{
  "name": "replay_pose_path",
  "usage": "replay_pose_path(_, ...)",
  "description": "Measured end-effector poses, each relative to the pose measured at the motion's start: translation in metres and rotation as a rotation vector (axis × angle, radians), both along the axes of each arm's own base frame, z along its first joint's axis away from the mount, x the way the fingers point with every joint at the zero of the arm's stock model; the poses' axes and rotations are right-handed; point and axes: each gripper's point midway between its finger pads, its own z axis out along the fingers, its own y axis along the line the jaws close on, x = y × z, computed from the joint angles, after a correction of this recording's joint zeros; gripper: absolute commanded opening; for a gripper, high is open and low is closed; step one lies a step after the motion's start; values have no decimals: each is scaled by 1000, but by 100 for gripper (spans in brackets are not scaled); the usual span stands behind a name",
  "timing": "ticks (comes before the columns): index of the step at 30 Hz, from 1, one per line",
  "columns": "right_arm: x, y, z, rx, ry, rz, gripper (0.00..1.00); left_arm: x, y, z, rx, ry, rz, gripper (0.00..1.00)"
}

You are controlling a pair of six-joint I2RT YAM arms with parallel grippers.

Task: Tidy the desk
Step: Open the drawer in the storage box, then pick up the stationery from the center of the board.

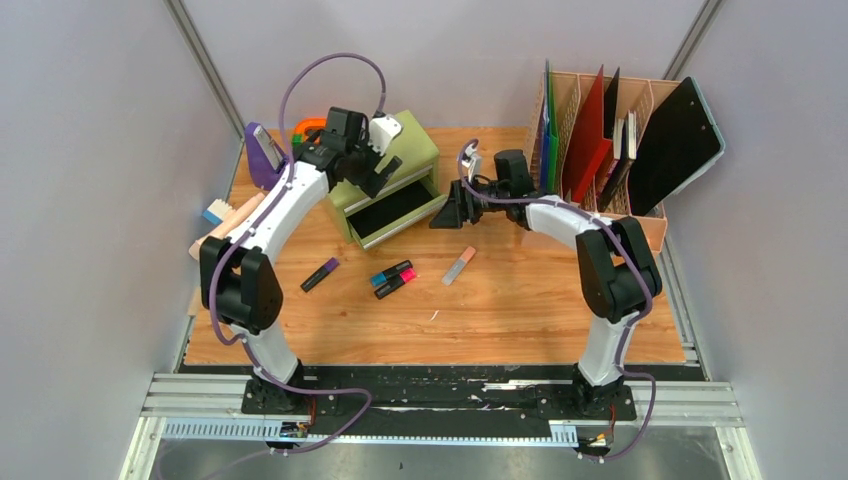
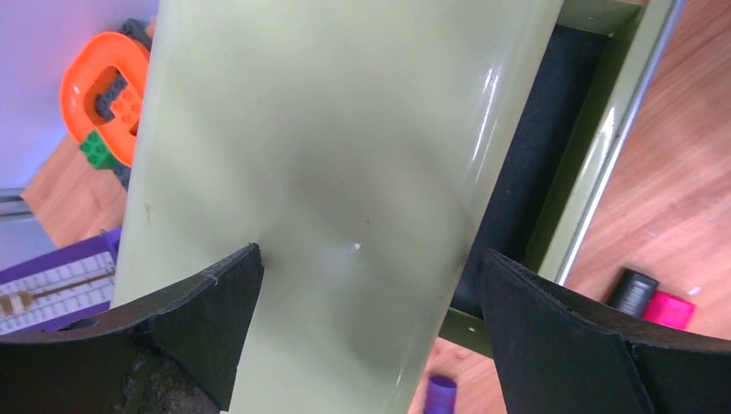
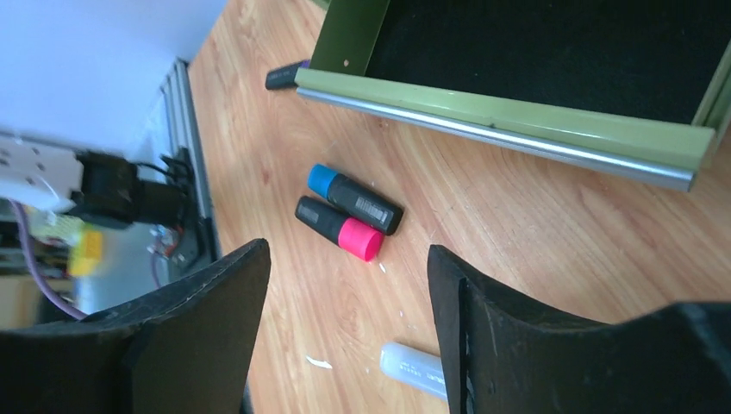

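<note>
Altogether, four markers lie loose on the desk [image 1: 540, 310]. One has a purple cap [image 1: 320, 274]. A blue-capped one [image 1: 391, 272] and a pink-capped one [image 1: 397, 284] lie side by side near the middle, and a pale orange one [image 1: 459, 266] lies just to their right. One green drawer chest [image 1: 405, 150] stands toward the far edge, and its lower drawer [image 1: 395, 212], lined in black, is pulled out toward the markers. One file rack [image 1: 640, 215] fills the far right corner, holding several upright folders and a black clipboard [image 1: 678, 140]. At the far left corner sit a purple gadget [image 1: 262, 155] and an orange item [image 1: 308, 127] with toy bricks.

The left gripper [image 1: 385, 170] hangs over the top of the chest with its fingers [image 2: 207, 319] spread wide and holding nothing. Whether they touch the lid I cannot tell. The right gripper [image 1: 447, 213] hovers just right of the open drawer, above the blue and pink markers. Its fingers [image 3: 483, 336] are moderately apart and empty.

The desk is orange-brown wood grain with a black-and-silver rail [image 1: 440, 400] along its near edge, where both arms are bolted. Plain pale grey walls close it in on three sides.
</note>
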Motion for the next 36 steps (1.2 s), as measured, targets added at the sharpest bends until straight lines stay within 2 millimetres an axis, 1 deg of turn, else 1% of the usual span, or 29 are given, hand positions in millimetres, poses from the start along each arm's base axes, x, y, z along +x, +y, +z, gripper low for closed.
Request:
replay_pose_path(3,-9,-4,5,-58,-125,68,72,-6,1,3,-63,34,8,100)
replay_pose_path(5,-14,-8,0,-112,-207,119,73,-11,3,5,-116,61,12,100)
replay_pose_path(8,-20,-15,-15,-206,-307,194,73,-20,8,10,-202,105,24,100)
replay_pose_path(10,-28,-22,-30,-286,-365,261,74,-26,16,12,-241,126,36,100)
replay_pose_path(12,-39,-30,-46,-366,-415,348,74,-35,26,15,-263,143,50,100)
replay_pose_path(15,-51,-39,-56,-432,-466,451,74,-46,39,26,-272,131,69,100)
replay_pose_path(17,-56,-42,-59,-460,-507,510,74,-53,42,34,-276,117,69,100)
replay_pose_path(19,-59,-43,-62,-495,-557,569,74,-59,43,42,-280,97,63,100)
replay_pose_path(21,-60,-45,-65,-530,-603,616,74,-64,43,46,-285,88,58,100)
replay_pose_path(23,-62,-45,-70,-572,-647,669,74,-69,43,45,-287,91,54,100)
replay_pose_path(27,-64,-40,-81,-622,-711,756,74,-75,44,36,-283,111,58,100)
replay_pose_path(30,-65,-37,-91,-659,-751,821,73,-79,45,33,-280,117,58,100)
replay_pose_path(33,-65,-37,-100,-696,-777,869,71,-82,46,36,-280,108,57,100)
replay_pose_path(36,-64,-38,-105,-726,-805,905,68,-84,46,41,-282,91,53,100)
